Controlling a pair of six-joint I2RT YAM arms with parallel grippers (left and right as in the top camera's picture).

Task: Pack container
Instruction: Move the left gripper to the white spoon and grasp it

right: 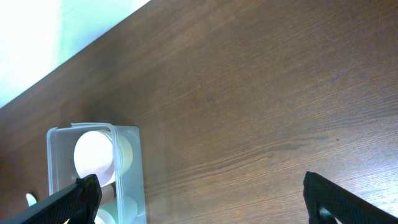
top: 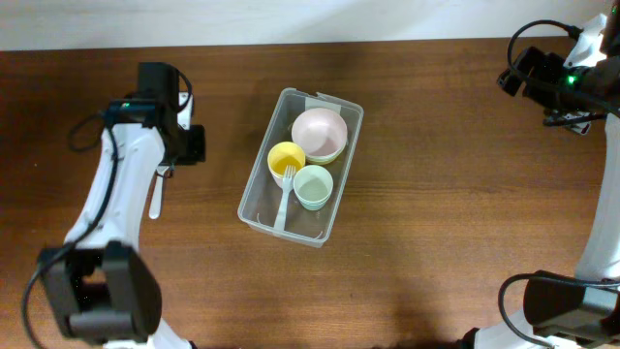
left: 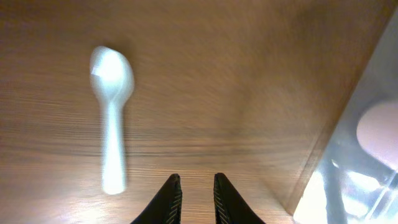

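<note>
Bare brown wood of the table stretches from the middle of the bench to its right edge, and a narrower strip runs along the far edge under the pale wall. The container, a clear bin set at a slight angle, sits at mid-bench, a little nearer the far edge than the near one, well apart from both arms.

The left arm reaches up from the near-left corner and bends toward the bench's left side, its wrist pointed down at the wood. The left gripper hangs above the table with its dark fingers drawn almost together, a thin slit between them and nothing in it. A white plastic spoon lies flat on the wood just to the side of those fingers, bowl toward the far edge, between the left edge and the container.

The right arm rises along the right edge to the far-right corner. The right gripper is held high, its fingers spread wide and empty, looking across bare wood toward the container.

Inside the container, a pink bowl fills the far end. A yellow cup and a pale green cup stand side by side in the middle. A white fork lies between the cups, its handle toward the near end.
</note>
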